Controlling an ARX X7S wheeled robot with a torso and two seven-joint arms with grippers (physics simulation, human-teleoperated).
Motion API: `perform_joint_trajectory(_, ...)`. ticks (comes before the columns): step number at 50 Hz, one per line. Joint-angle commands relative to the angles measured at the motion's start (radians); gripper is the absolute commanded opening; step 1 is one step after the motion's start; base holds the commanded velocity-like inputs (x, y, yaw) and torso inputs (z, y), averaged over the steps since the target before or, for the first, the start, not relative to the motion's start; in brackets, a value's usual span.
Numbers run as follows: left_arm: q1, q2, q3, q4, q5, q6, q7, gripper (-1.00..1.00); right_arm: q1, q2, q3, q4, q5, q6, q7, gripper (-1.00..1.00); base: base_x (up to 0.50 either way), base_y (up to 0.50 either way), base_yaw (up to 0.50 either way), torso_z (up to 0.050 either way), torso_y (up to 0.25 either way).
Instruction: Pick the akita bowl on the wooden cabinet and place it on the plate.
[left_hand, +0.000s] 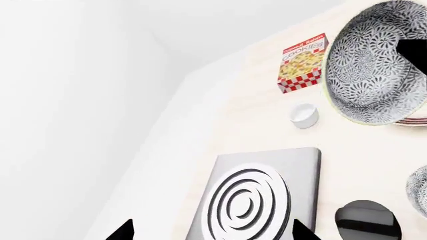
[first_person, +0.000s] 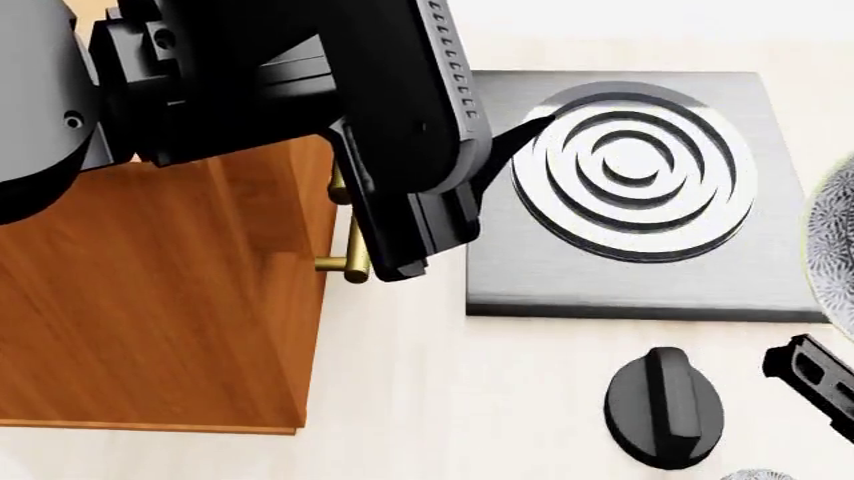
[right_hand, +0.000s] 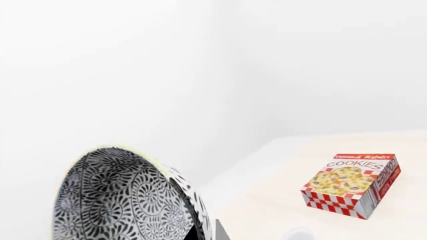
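At the left, the wooden cabinet (first_person: 147, 300) stands on the desk with no bowl on the part of its top that shows, so the pick looks done. The left gripper (left_hand: 213, 231) hangs over the grey stove (first_person: 627, 190) near the middle of the desk, its jaws spread wide and holding nothing. Further right, the akita bowl (left_hand: 370, 65) is off the cabinet and tipped on its side. The right gripper (left_hand: 412, 52) appears to be pinched on its rim, with a dark finger crossing the edge in the left wrist view and another under it in the right wrist view. A sliver of the plate (left_hand: 415, 121), with red rings, peeks out just below the bowl toward the desk's right side. I cannot tell whether bowl and plate touch. What seems left is to level the bowl, set it on the plate and release. The look-alike bowl (left_hand: 420, 186) sits apart, nearer the black knob (first_person: 663, 405).
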Motion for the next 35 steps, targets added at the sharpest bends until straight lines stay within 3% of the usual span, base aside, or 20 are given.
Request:
perform_joint_trajectory(1,0.0,0.0,-0.005,-0.003,0.002,0.001,0.0,1.0,-0.008,0.03,0.08,-0.055,0.037,0.068,0.119,-1.0,0.0,0.0,0.0,0.0,0.0)
perform_joint_trajectory(15,0.012,-0.005,-0.01,-0.006,0.005,0.006,-0.01,1.0,-0.026,0.047,0.147,-0.08,0.071,0.089,0.183,-1.0,0.0,0.0,0.0,0.0,0.0)
perform_joint_trajectory(18,0.013,-0.006,-0.011,-0.005,0.006,0.006,-0.011,1.0,-0.039,0.017,0.192,-0.067,0.102,0.048,0.192,-1.0,0.0,0.0,0.0,0.0,0.0)
perform_joint_trajectory(35,0.017,-0.002,-0.011,-0.011,0.013,0.007,-0.008,1.0,-0.1,0.095,0.416,-0.067,0.3,-0.001,0.199,-1.0,0.0,0.0,0.0,0.0,0.001)
